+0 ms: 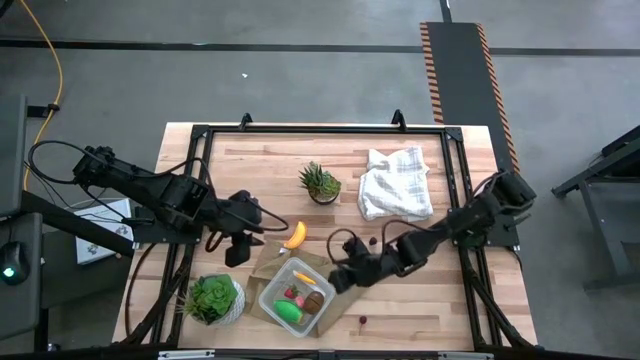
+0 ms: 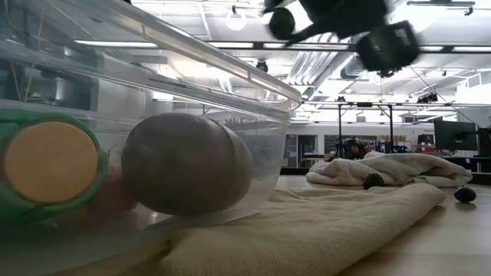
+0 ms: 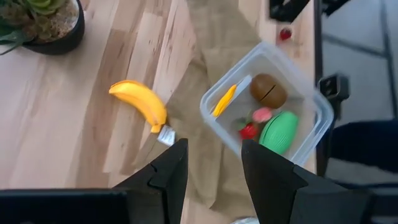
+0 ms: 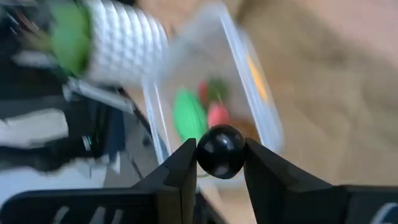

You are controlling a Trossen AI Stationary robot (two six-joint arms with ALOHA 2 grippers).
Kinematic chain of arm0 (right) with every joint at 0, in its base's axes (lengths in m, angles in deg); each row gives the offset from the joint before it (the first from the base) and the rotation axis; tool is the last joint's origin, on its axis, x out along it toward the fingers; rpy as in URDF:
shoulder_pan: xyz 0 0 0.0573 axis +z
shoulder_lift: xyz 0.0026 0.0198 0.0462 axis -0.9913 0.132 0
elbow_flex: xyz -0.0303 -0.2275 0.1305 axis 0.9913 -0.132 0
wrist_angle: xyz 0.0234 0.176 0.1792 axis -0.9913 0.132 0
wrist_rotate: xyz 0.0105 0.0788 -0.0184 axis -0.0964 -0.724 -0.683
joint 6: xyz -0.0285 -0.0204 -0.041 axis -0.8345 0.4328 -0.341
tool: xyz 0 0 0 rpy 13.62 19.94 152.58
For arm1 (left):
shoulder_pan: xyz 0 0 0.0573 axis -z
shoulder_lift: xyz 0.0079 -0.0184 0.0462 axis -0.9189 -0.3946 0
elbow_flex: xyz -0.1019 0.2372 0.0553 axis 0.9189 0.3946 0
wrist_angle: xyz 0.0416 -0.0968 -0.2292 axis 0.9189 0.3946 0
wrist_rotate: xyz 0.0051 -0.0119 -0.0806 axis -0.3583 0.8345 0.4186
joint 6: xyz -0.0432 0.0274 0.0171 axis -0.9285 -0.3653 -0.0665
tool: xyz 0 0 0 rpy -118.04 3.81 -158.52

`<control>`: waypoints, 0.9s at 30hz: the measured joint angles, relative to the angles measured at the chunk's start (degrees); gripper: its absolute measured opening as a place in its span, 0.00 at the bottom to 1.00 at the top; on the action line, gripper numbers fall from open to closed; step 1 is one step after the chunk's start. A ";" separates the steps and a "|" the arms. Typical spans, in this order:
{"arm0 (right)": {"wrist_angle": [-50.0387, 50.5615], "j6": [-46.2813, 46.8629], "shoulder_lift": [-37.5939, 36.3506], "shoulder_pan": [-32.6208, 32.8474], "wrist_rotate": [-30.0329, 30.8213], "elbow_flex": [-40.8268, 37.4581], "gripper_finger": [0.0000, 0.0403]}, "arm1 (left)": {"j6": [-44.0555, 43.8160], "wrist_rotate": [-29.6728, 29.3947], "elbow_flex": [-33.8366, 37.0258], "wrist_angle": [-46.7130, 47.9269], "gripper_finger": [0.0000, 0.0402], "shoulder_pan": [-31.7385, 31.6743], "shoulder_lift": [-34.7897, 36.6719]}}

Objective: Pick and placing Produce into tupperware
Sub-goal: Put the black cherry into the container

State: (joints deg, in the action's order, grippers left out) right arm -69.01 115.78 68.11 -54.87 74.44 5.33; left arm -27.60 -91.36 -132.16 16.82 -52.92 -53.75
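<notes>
Right gripper point(image 4: 220, 163) is pinching a small dark round ball point(image 4: 220, 151) beside the clear plastic tupperware point(image 1: 322, 279). Left gripper point(image 3: 213, 165) is hovering part-open, empty, near the yellow banana point(image 3: 142, 102).

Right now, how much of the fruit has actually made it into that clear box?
Several pieces already lie in the tupperware: a brown kiwi, a green oval, a strawberry and a yellow-orange piece. The right gripper holds a small dark ball above the box. The banana waits on the table, the open left gripper near it.
</notes>
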 joint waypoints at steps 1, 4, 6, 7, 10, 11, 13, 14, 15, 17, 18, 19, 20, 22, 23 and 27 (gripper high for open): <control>-1.03 -0.95 0.00 -0.60 1.60 0.00 0.24 | -0.82 0.00 0.00 -0.67 0.35 -0.01 0.00; -4.97 -4.60 0.00 -2.62 4.69 0.00 0.24 | -2.72 0.02 0.00 -3.97 0.35 0.01 0.00; -7.19 -7.32 0.00 -4.01 6.06 0.00 0.24 | -3.77 0.04 0.00 -6.11 0.35 0.01 0.00; -8.23 -8.59 0.00 -4.67 6.90 0.00 0.24 | -4.18 0.08 0.00 -7.10 0.35 0.01 0.00; -12.09 -12.89 0.00 -6.34 10.02 0.00 0.24 | -4.65 0.13 0.00 -9.11 0.35 0.01 0.00; -13.30 -14.23 0.00 -6.84 11.07 0.00 0.24 | -4.99 0.13 0.00 -9.37 0.35 0.01 0.00; -15.36 -16.49 0.00 -7.71 12.79 0.00 0.24 | -5.66 0.09 0.00 -9.39 0.35 0.01 0.00; -16.30 -17.62 0.00 -8.14 13.23 0.00 0.24 | -5.93 -0.09 0.00 -9.39 0.35 0.01 0.00; -17.15 -18.75 0.00 -8.50 13.31 0.00 0.24 | -6.30 -0.39 0.00 -9.39 0.35 0.01 0.00; -18.51 -20.45 0.00 -9.08 13.32 0.00 0.24 | -7.18 -1.44 0.00 -9.51 0.35 0.01 0.00; -19.18 -21.29 0.00 -9.29 13.29 0.00 0.24 | -7.32 -1.75 0.00 -9.70 0.35 -0.01 0.00; -19.77 -22.12 0.00 -9.44 13.35 0.00 0.24 | -7.40 -1.97 0.00 -9.96 0.35 -0.01 -0.01; -20.30 -23.06 0.00 -9.58 13.33 0.00 0.24 | -7.40 -2.09 0.00 -10.18 0.35 -0.01 -0.01; -21.28 -24.74 0.00 -9.61 13.35 -0.02 0.24 | -7.22 -2.34 0.00 -11.06 0.35 0.01 -0.02; -21.81 -25.57 0.00 -9.59 13.33 -0.02 0.24 | -6.94 -2.40 0.00 -11.52 0.35 0.01 -0.02; -25.07 -29.69 0.00 -9.50 13.26 -0.02 0.24 | -3.13 -0.34 0.00 -13.45 0.35 0.01 -0.02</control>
State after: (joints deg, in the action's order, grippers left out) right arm -94.08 86.09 68.11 -64.37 87.70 5.31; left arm -30.72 -91.70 -132.16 3.36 -52.91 -53.77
